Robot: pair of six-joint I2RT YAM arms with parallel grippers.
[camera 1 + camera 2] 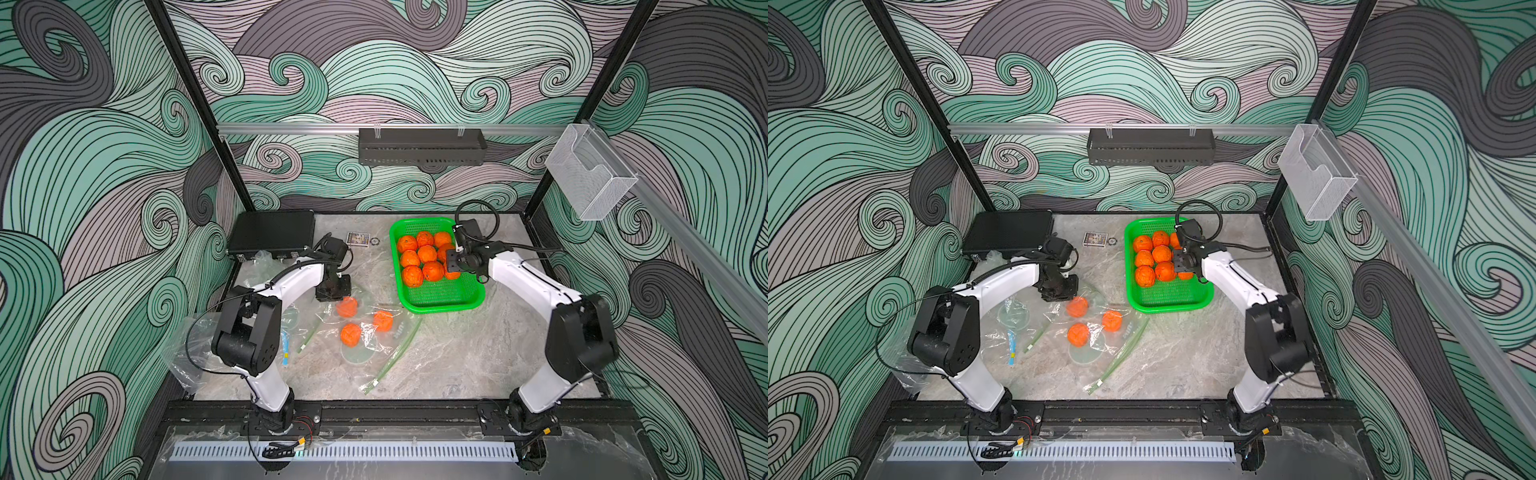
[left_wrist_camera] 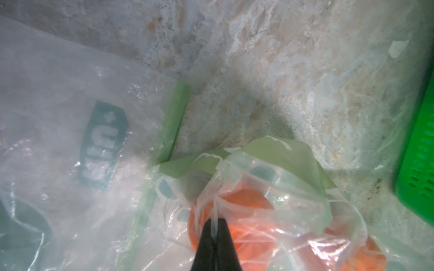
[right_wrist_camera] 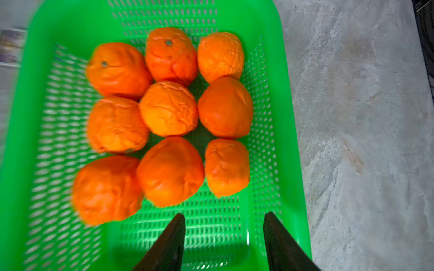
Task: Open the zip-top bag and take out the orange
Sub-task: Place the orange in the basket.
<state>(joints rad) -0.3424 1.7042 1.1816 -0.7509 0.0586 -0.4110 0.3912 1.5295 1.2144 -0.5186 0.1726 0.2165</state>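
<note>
My left gripper is shut on a bunched fold of a clear zip-top bag with a green zip strip; an orange shows through the plastic right behind the fingertips. In both top views that orange lies on the table just in front of the left gripper. My right gripper hangs open over the near part of a green basket, nothing between its fingers. Several loose oranges fill the basket's far half.
Two more bagged oranges lie mid-table in clear bags with green zip strips. Crumpled empty bags lie at the left edge. A black box and a small card sit at the back.
</note>
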